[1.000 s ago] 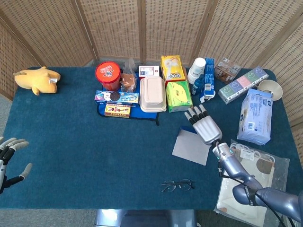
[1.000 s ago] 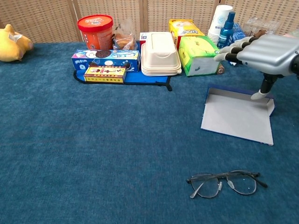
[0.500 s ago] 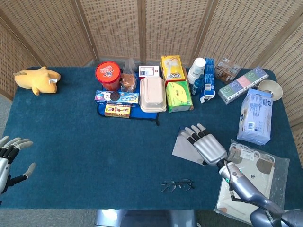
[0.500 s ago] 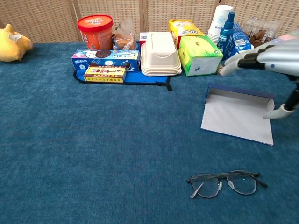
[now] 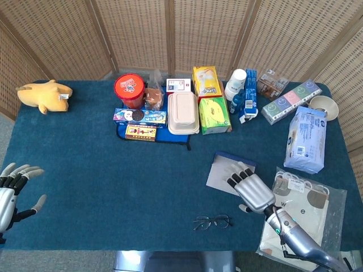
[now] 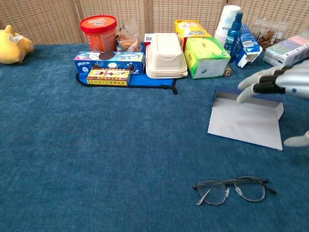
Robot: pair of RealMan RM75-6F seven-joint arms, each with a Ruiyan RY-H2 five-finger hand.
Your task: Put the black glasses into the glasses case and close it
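Your right hand (image 5: 254, 191) is pulling back toward you, now hovering over the near right edge of the glasses case (image 5: 229, 173) instead of beyond it.

You are keeping that hand palm down, fingers (image 6: 260, 83) spread and pointing away from you, holding nothing. The black glasses (image 6: 233, 189) are lying folded on the desk (image 5: 96, 170) near its front edge, long axis running left to right, just in front of the case, which is lying open and flat. Your left hand (image 5: 12, 190) is hanging at the front left corner, fingers spread, empty.
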